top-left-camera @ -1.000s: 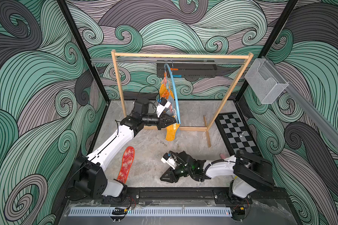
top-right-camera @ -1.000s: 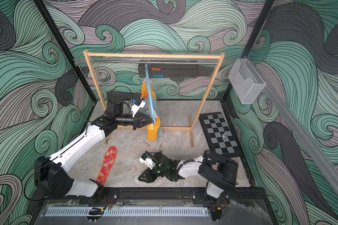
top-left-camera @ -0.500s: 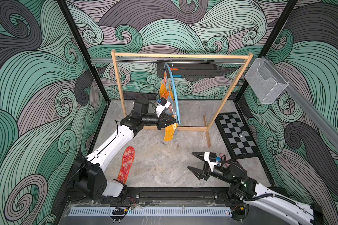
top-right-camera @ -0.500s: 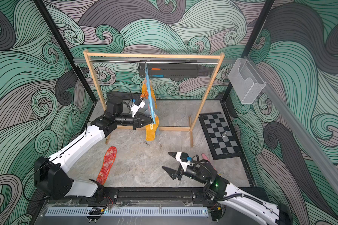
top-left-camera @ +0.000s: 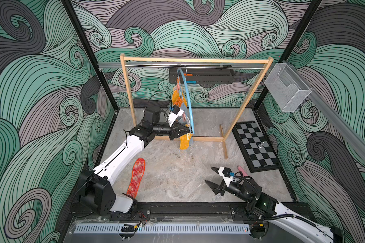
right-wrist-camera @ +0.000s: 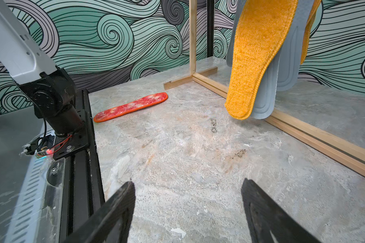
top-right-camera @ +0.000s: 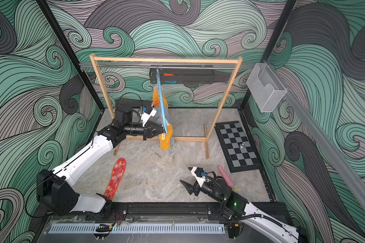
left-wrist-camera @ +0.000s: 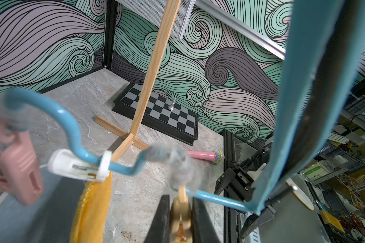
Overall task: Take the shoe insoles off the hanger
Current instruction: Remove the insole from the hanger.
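The light blue hanger hangs from the rack's rod with shoe insoles clipped under it. An orange insole hangs lowest, held by a white clip, with grey-blue ones behind it. A red-white mottled insole lies on the floor at the front left. My left gripper is shut on a pale yellow clip at the hanger's near end. My right gripper stands open and empty above the floor at the front right.
The wooden rack spans the back, its foot bar on the floor. A chessboard with one piece lies at the right. A pink stick lies beside the right arm. A mesh basket hangs on the right wall.
The right arm has drawn back from the floor's middle to the front right, and its jaws have opened wide. The left gripper has stayed at the hanger's clip.
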